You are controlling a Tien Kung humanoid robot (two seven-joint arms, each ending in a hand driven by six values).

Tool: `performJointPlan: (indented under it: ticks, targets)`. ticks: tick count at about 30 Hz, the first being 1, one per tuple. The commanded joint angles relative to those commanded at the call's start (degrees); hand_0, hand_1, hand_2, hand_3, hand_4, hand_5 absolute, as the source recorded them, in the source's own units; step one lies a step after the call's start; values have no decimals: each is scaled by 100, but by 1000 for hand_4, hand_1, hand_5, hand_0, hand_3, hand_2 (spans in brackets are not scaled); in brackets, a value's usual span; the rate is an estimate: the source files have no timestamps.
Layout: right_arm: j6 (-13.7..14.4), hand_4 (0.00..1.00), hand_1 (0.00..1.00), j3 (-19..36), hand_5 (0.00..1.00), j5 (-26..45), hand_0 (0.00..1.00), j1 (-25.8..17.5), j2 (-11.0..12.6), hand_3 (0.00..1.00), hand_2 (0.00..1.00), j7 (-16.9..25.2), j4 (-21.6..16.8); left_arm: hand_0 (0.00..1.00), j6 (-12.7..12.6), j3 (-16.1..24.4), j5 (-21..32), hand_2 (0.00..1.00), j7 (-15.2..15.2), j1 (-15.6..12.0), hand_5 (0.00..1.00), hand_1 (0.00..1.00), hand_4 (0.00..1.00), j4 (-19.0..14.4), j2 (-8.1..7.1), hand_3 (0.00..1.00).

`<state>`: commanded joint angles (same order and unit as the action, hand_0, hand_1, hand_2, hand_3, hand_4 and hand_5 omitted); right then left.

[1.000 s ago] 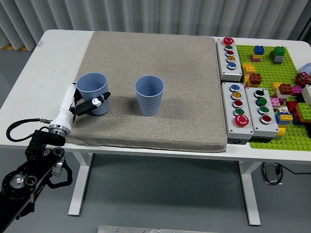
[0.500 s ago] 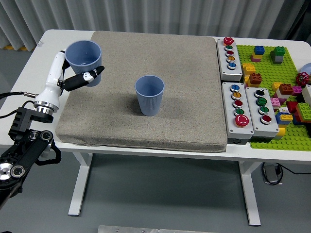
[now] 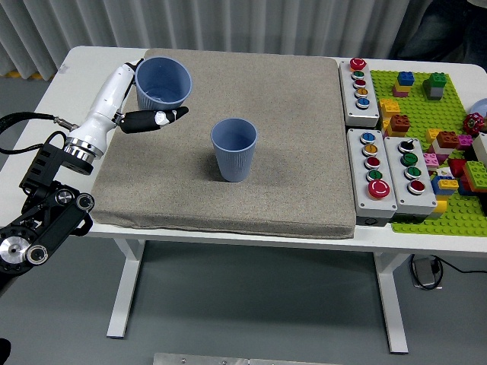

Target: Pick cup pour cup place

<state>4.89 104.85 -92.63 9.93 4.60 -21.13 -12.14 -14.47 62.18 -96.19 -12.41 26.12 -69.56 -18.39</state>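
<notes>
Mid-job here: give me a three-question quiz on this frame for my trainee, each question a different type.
1. True or false: the left hand holds a blue cup lifted off the mat.
2. Where is the second blue cup? A) on the green brick baseplate B) upright mid-mat C) lying on its side
3. Fill in: right of the mat sit three grey ___ boxes.

Key: 1 true; 2 B; 3 button.

A single head view looks from high on the robot's side, forward and down over the whole white table (image 3: pixel 91 65), its near edge and legs included.
</notes>
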Motion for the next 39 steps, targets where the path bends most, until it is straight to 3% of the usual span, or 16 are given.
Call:
performJointPlan:
  ticks: [17,27,34,39]
  targets:
    - [-3,71,707,-35,498,27,704,-26,6,633,668,-2,-1,443,-63,-732,-1087,495,134,568,198,444,847,283,-221,502]
    - [9,71,707,-66,495,80,704,11,9,633,668,-6,-1,447,-60,-1018,-1264,496,172,807,200,447,847,420,-260,504]
    - [25,71,707,-107,494,167,704,42,17,633,668,3,3,447,-54,-1185,-1172,496,205,952,203,448,846,414,-379,504]
    - [27,71,707,-110,493,176,704,45,17,632,668,3,3,449,-53,-1310,-1418,497,248,1036,206,448,845,397,-423,502]
